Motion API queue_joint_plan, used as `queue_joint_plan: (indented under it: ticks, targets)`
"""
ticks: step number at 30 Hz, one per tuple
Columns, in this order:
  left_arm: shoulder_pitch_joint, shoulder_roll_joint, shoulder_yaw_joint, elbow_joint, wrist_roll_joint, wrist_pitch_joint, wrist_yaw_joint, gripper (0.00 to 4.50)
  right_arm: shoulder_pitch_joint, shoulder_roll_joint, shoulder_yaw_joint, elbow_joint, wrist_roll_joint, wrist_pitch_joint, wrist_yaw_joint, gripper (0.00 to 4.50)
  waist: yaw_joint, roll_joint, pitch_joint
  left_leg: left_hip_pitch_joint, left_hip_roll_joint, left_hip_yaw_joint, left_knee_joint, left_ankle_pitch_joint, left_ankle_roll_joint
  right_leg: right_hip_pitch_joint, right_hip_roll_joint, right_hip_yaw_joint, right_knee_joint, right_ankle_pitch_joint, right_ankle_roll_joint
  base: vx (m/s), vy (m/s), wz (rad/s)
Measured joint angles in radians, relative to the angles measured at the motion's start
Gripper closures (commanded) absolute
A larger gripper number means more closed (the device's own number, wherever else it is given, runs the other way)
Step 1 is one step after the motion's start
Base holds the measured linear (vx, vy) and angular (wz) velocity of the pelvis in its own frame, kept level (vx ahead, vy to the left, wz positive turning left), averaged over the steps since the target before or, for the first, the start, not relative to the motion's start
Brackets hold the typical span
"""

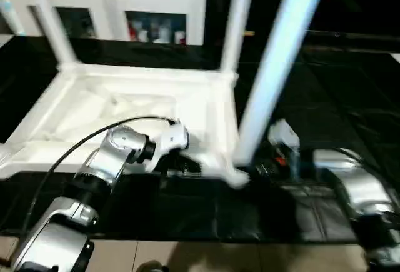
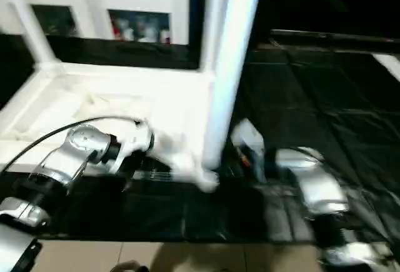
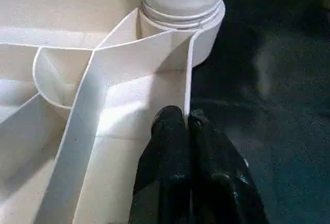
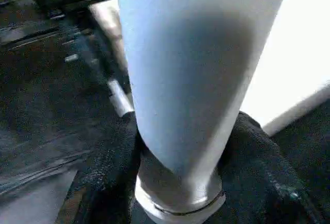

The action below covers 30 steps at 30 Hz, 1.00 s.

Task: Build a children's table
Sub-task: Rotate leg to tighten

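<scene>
Upside-down white table top (image 1: 112, 106) across the left and centre of the head views, ribbed underside up, on a black mat (image 1: 325, 97). Two legs upright in the far corner sockets: one at upper left (image 1: 50, 22), one at upper centre (image 1: 236, 22). Near edge of the top close to the mat's front border, pale floor (image 1: 206, 256) just below. Wide bare black mat to the right of the top, open out to the frame's right edge. White cabinet (image 1: 156, 9) along the top of the frame, behind the mat.

Left gripper (image 3: 186, 123) at the top's near edge, lower centre-left, fingers pressed together on the thin side wall, one on each face, just short of the near right corner socket (image 3: 206, 31).

Third leg (image 1: 278, 65) rising slightly tilted from that socket. Right gripper (image 4: 180, 157) around its lower end, a black finger (image 4: 111, 152) against each side of the tube, just above the threaded collar.
</scene>
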Motion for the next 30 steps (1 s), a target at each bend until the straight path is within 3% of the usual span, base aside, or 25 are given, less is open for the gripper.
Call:
queue_joint_plan:
  ticks: [6, 12, 15, 16, 23, 30]
  targets:
    - [-0.061, -0.111, 0.065, 0.043, 0.032, 0.158, 0.307, 4.50, -0.149, 0.202, -0.075, 0.189, -0.083, 0.010, -0.425, 2.54, -0.042, -0.001, 0.000, -0.003, 0.000, 0.000, 0.000, 0.001, -0.002, -0.007, 0.000, 0.000, 0.000, 0.005, -0.001, 0.000, 0.000, 0.00]
    - [-0.068, -0.173, 0.085, 0.042, 0.034, 0.195, 0.435, 4.50, -0.190, 0.280, -0.096, 0.227, -0.121, 0.010, -0.643, 2.54, -0.041, 0.001, -0.001, -0.005, 0.000, 0.000, -0.004, 0.000, 0.001, -0.008, 0.001, 0.000, -0.003, 0.002, -0.001, 0.028, 0.001, 0.01]
    - [-0.069, -0.176, 0.085, 0.042, 0.036, 0.195, 0.444, 4.50, -0.190, 0.291, -0.103, 0.223, -0.123, 0.014, -0.664, 2.54, -0.038, 0.002, -0.001, -0.005, 0.000, 0.000, -0.005, 0.000, 0.002, -0.008, 0.001, 0.000, -0.003, 0.001, -0.002, 0.000, 0.000, 0.00]
    - [-0.069, -0.182, 0.085, 0.043, 0.043, 0.195, 0.455, 4.50, -0.189, 0.299, -0.113, 0.225, -0.127, 0.014, -0.675, 2.19, -0.037, 0.001, -0.001, -0.005, 0.000, 0.000, -0.005, -0.001, 0.001, -0.008, 0.001, 0.000, -0.003, 0.001, -0.002, 0.000, 0.000, 0.00]
    - [-0.070, -0.191, 0.085, 0.043, 0.052, 0.199, 0.478, 4.50, -0.166, 0.303, -0.127, 0.204, -0.116, 0.005, -0.670, 1.60, -0.037, 0.001, -0.001, -0.005, -0.001, 0.000, -0.003, -0.001, 0.000, -0.007, 0.000, 0.001, -0.003, 0.003, -0.003, 0.000, 0.000, 0.00]
    - [-0.073, -0.162, 0.085, 0.047, 0.051, 0.175, 0.443, 4.50, -0.087, 0.212, -0.120, 0.126, -0.076, 0.006, -0.490, 1.01, -0.042, 0.001, 0.000, -0.005, 0.000, 0.000, -0.004, -0.001, 0.001, -0.008, 0.001, 0.001, -0.003, 0.003, -0.003, 0.000, 0.000, 0.00]
